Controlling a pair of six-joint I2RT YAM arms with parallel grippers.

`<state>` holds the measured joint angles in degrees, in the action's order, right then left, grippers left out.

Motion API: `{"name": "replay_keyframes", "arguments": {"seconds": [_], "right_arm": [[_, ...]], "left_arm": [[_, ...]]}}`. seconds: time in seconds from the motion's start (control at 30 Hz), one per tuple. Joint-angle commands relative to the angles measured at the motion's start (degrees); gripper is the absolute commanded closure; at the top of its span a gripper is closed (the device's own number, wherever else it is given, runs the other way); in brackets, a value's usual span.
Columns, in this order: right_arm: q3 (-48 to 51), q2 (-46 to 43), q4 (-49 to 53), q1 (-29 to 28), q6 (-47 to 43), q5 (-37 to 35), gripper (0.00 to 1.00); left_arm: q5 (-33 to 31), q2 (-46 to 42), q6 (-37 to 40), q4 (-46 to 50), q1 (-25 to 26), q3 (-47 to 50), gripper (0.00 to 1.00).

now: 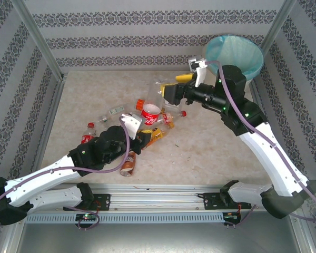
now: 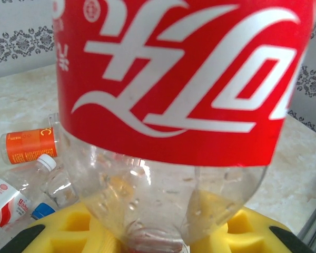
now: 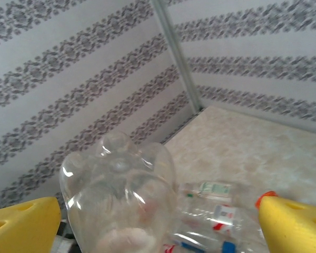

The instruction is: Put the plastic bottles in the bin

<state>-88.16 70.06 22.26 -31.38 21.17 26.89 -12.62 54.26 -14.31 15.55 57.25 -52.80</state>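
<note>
Left gripper: I am pinching my left gripper (image 2: 158, 240) shut on the neck of a large clear plastic bottle with a red-and-white label (image 2: 174, 79).
Its place: I am holding it well short of the round cream bin with a teal liner (image 1: 237, 52), off to the bin's left and nearer my bases.
Right gripper: I am closing my right gripper (image 3: 158, 224) from wide open; a bare clear plastic bottle (image 3: 118, 200) is sitting between the yellow fingers (image 3: 21, 226), just beside one and well apart from the other.
Its place: near the bin on its left, not over the opening.
Waiting: small bottles, one brown (image 1: 129, 163), are lying on the table farther from the bin.
Risk, right: without a firm pinch, the bare bottle could drop short of the bin and roll into the others.
Risk, left: I am gripping a slick, tapering neck, so a quick swing could squirt the bottle free.
Risk, path: my right arm is lying between the labelled bottle and the bin, so carrying straight across could knock the arms together.
</note>
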Motion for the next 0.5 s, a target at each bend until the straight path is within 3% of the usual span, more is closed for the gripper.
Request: {"name": "replay_keyframes", "arguments": {"seconds": [0.0,0.47], "right_arm": [[-2.3,0.9,-2.9,-0.3,3.2,8.9,0.05],[-3.6,2.3,0.7,-1.6,-0.9,9.7,0.18]], "left_arm": [[1.2,-0.5,2.5,-2.4,-0.7,-0.6,0.86],[5.4,0.1,3.9,-1.8,-0.7,-1.9,0.86]]}}
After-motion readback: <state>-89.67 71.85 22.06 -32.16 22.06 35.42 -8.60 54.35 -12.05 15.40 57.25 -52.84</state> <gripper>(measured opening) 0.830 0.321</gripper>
